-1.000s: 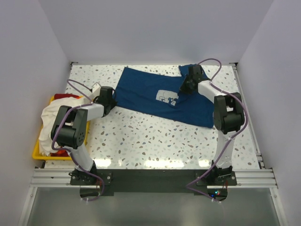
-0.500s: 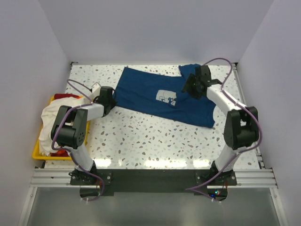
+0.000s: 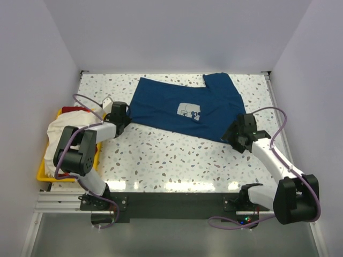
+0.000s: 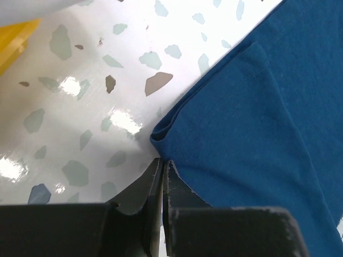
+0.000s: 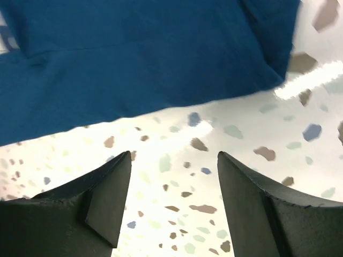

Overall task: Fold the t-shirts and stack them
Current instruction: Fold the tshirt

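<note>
Letting go of the navy blue cloth t-shirt (image 3: 166, 101), the right claw (image 5: 174, 156) has swung back to its near-right corner and hangs released over the speckled surface (image 3: 161, 155) — that side now lies flat toward the far edge. The left claw (image 4: 162, 161) is clenched on the left hem. At the left edge, a yellow plastic bin (image 3: 45, 175) heaped with a cream-white shirt (image 3: 53, 134) crowds the left arm.

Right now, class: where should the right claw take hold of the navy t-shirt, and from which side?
Probably the near right corner of the navy t-shirt, from the near side: it juts out over the table just ahead of the open right claw.
</note>
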